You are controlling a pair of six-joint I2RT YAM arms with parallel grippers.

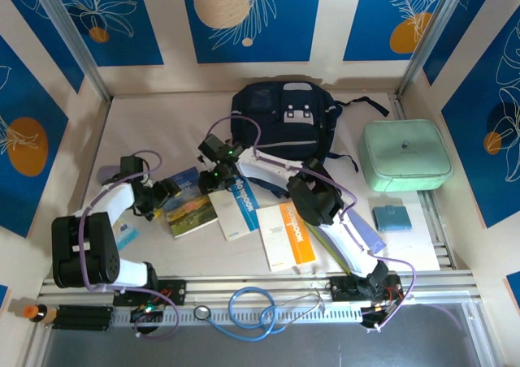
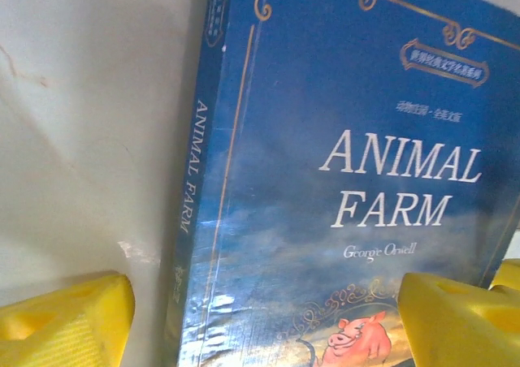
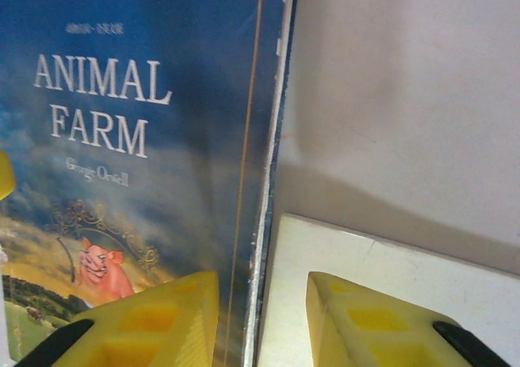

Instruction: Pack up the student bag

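The student bag (image 1: 284,117), dark navy with grey patches, lies at the back centre of the table. A blue "Animal Farm" book (image 1: 188,205) lies flat in front of it to the left. My left gripper (image 1: 162,193) is open at the book's left side. In the left wrist view the book (image 2: 341,180) has its spine between the spread yellow fingers (image 2: 69,318) of that gripper (image 2: 268,326). My right gripper (image 1: 214,175) is open at the book's right side. Its fingers (image 3: 150,326) straddle the page edge of the book (image 3: 122,140), around the gripper's midpoint (image 3: 262,322).
A white-and-blue notebook (image 1: 236,209) lies beside the book, its corner (image 3: 390,261) under my right gripper. An orange-and-white notebook (image 1: 286,235) lies further right. A mint-green case (image 1: 405,154) stands at the right, with a small blue pad (image 1: 392,218) in front of it.
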